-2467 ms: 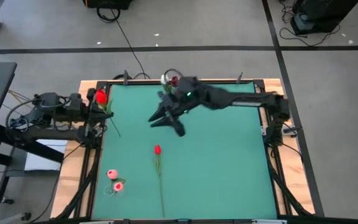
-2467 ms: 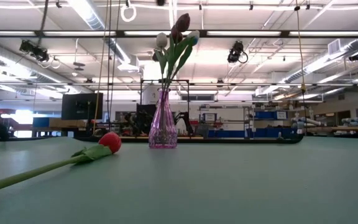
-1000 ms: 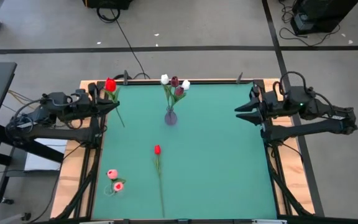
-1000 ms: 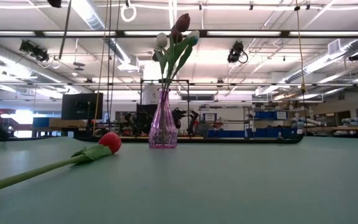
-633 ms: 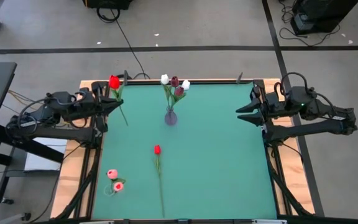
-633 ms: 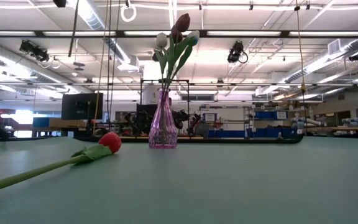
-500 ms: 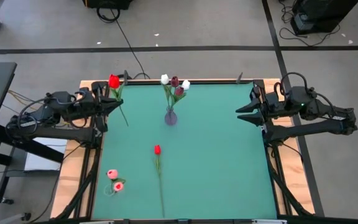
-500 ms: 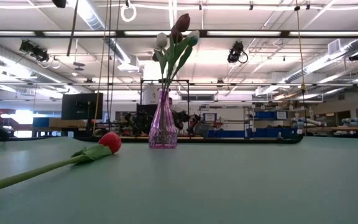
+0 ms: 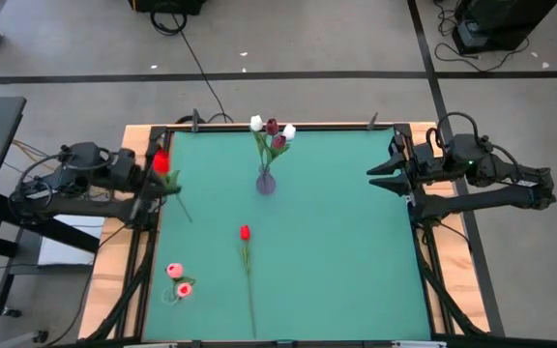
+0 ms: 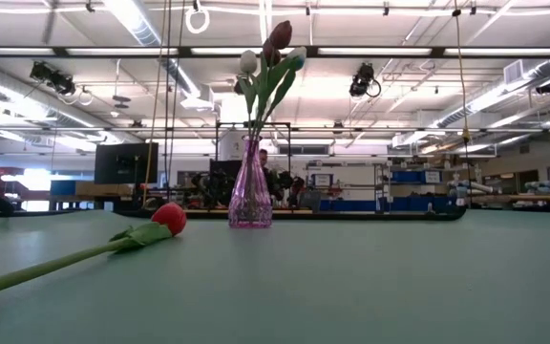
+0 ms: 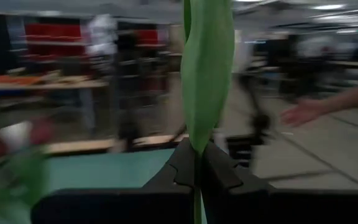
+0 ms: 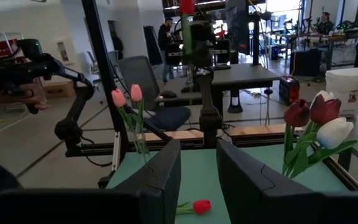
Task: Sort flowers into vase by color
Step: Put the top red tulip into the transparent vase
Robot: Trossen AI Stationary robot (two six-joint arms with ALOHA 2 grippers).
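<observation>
My left gripper is at the table's left edge, shut on a bright red tulip; its green leaf rises past the fingers in the left wrist view. My right gripper waits open at the right edge. A purple glass vase stands at the far middle with white and dark red tulips. Another red tulip lies flat on the mat, its stem running toward the near edge. Two pink tulips stand in a clear vase near the left near corner. My left gripper pinches the red tulip's stem at its leaf between the two shut fingers. The head stands above the gripper and the lower stem trails below it, slanting over the mat. The tulip looks lifted clear of the table.
The mat's right half and middle hold nothing but the lying tulip. Wooden borders and arm bases flank the mat at left and right. A person's hand shows in the room beyond the table.
My left gripper has pulled back a little toward the table's left and near edges, still shut on the red tulip. The tulip has swung with it: its head has moved from over the far left corner toward the near side and left. My right arm has pulled back from over the mat to the right edge.
</observation>
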